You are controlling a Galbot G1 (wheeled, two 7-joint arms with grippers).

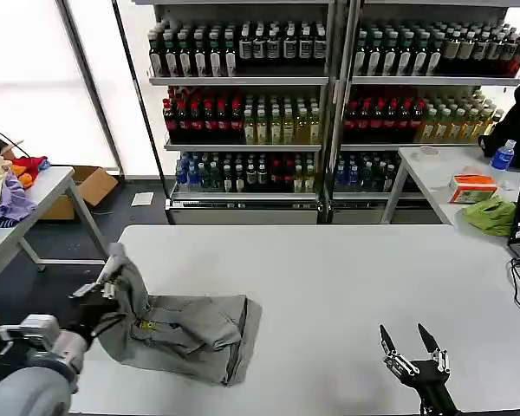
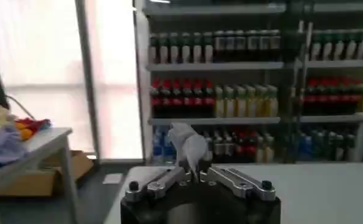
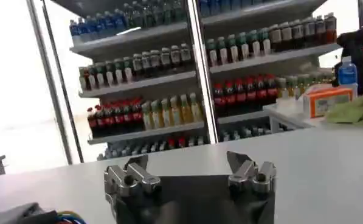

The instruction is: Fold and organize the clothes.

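One grey T-shirt (image 1: 186, 334) is caught mid-fold, its left edge lifted off the white table (image 1: 347, 277) at the lower left of the head frame.

That edge is pinched in the closed left gripper (image 1: 104, 290); the fold is judged to need carrying rightward over the flat part. One shirt is counted. The right gripper (image 1: 413, 338), lower right, is held spread and empty above the table.

We seem to be in a shop-like test room: tall shelves (image 1: 329, 95) packed with rows of bottled drinks (image 1: 243, 121) stand behind white tables (image 1: 329, 277), with a cardboard box (image 1: 87, 186) on the floor.
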